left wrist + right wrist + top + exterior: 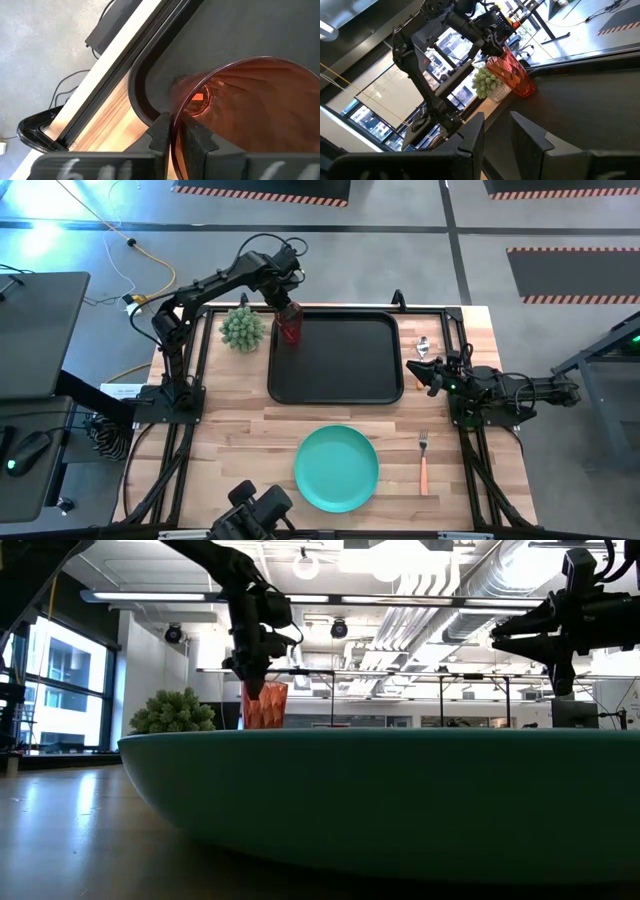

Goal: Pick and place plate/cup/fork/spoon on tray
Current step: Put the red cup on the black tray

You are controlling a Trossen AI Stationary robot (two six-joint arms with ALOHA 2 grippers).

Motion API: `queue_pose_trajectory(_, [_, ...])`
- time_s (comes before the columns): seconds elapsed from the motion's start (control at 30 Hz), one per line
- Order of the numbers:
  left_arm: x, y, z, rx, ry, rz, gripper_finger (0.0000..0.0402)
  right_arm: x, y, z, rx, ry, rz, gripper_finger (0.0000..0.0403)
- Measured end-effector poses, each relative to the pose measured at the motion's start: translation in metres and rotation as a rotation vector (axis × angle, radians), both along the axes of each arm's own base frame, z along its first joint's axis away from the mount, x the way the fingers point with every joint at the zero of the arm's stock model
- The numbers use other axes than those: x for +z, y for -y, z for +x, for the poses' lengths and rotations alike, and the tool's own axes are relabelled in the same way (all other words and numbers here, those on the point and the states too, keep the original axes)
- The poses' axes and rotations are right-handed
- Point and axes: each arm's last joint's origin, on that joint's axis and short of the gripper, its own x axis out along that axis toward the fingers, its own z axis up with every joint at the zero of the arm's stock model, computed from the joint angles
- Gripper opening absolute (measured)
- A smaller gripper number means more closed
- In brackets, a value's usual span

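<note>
1. The teal plate (337, 468) lies at the table's near edge, the fork (423, 461) to its right, both well apart from the grippers.
2. The right gripper (418, 373) hovers beside the tray (340, 385), its fingers slightly spread and empty, with the spoon (423, 346) just beyond.
3. In the tray's far left corner, beside the green spiky plant (242, 328), the left gripper (289, 313) pinches the rim of the red cup (290, 328).

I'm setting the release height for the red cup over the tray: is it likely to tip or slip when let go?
The cup looks taller than wide, so it could tip if released tilted. The left gripper pinches only its thin rim, a hold that may slip. Its translucent wall suggests light plastic, which might skid on the tray.
</note>
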Motion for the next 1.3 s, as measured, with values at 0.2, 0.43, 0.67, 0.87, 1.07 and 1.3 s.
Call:
queue_pose_trajectory(0.2, [0.0,0.0,0.0,-0.001,0.0,0.0,0.0052,0.0,0.0,0.0,0.0,0.0,0.0,0.0083])
queue_pose_trajectory(0.43, [0.0,0.0,0.0,-0.001,0.001,-0.003,0.0082,0.0,0.0,0.0,0.0,0.0,0.0,0.0083])
queue_pose_trajectory(0.67, [0.007,0.0,0.002,0.009,0.057,-0.029,0.0107,0.0,0.0,0.0,0.0,0.0,0.0,0.0083])
queue_pose_trajectory(0.87, [0.012,0.0,0.002,0.018,0.062,-0.027,0.0106,0.0,0.0,0.0,0.0,0.001,0.002,0.0083])
queue_pose_trajectory(1.07, [0.013,0.001,0.001,0.018,0.035,-0.01,0.0106,0.0,0.0,0.0,0.001,0.001,0.002,0.0083])
queue_pose_trajectory(1.3, [0.013,0.0,0.0,0.031,0.006,0.022,0.0106,0.0,0.0,0.0,0.0,0.001,0.002,0.0083])
